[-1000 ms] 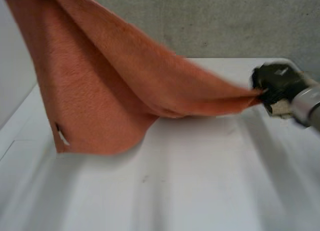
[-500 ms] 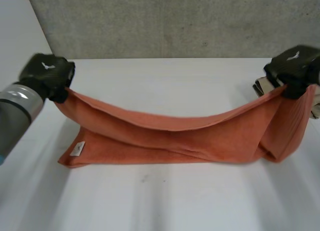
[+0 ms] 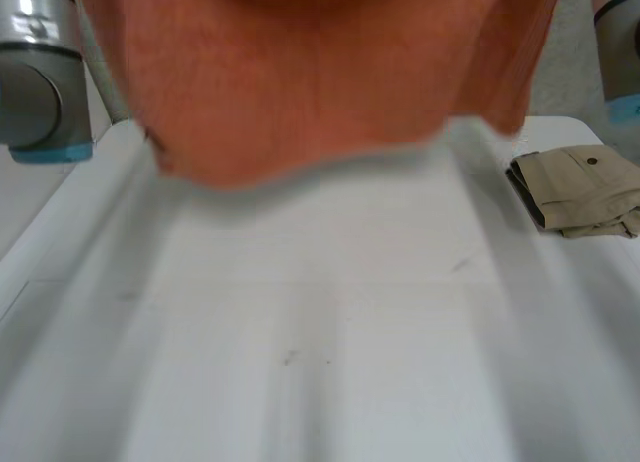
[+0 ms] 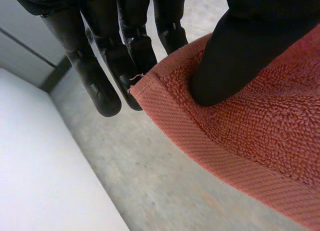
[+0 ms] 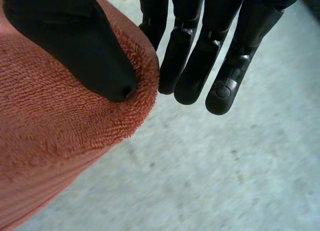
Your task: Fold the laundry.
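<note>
— What has changed on the table (image 3: 320, 362)?
— The towel (image 3: 320, 82). Half a second ago it sagged onto the table; now it hangs spread out in the air, its lower edge over the table's far edge.
— The arms?
— The left arm (image 3: 40, 92) and right arm (image 3: 620, 52) are both raised. The folded trousers (image 3: 585, 187) lie at the right edge, as before.
— And the hands?
— The left hand (image 4: 240, 51) pinches a hemmed corner between thumb and fingers. The right hand (image 5: 75, 41) pinches a fold likewise.

Plain orange towel (image 3: 320, 82), beige folded garment (image 3: 585, 187), white table (image 3: 330, 332)
</note>
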You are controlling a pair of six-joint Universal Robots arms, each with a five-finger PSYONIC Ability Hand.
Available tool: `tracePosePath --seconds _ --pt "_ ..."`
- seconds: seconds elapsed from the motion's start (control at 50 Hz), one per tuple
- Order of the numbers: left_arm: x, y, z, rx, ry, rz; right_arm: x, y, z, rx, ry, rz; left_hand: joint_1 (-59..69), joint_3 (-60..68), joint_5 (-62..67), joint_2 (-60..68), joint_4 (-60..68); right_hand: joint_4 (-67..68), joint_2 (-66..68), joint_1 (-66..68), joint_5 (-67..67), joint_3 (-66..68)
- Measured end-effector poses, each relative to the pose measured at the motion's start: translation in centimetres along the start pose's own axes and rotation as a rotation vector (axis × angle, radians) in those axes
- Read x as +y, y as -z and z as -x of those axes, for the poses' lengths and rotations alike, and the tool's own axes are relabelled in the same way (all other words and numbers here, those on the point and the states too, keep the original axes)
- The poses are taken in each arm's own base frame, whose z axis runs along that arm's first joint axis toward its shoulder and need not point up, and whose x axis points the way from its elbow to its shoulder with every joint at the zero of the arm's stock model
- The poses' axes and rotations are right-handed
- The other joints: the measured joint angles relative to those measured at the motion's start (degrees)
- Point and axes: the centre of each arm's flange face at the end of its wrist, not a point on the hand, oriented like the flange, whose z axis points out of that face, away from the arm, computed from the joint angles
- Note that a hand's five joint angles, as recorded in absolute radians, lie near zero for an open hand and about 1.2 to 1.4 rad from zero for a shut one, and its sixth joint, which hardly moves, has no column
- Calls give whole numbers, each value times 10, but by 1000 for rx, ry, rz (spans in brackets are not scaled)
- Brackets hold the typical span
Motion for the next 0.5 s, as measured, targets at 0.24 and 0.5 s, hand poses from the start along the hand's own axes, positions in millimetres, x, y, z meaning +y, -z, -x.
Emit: tracePosePath --seconds 0.24,0.5 --pt "41 57 -1 79 129 281 40 55 41 -244 -90 274 0 0 0 0 0 0 0 0 2 0" --pt "95 216 -59 441 90 722 106 180 116 -592 -124 638 0 0 0 0 0 0 0 0 2 0"
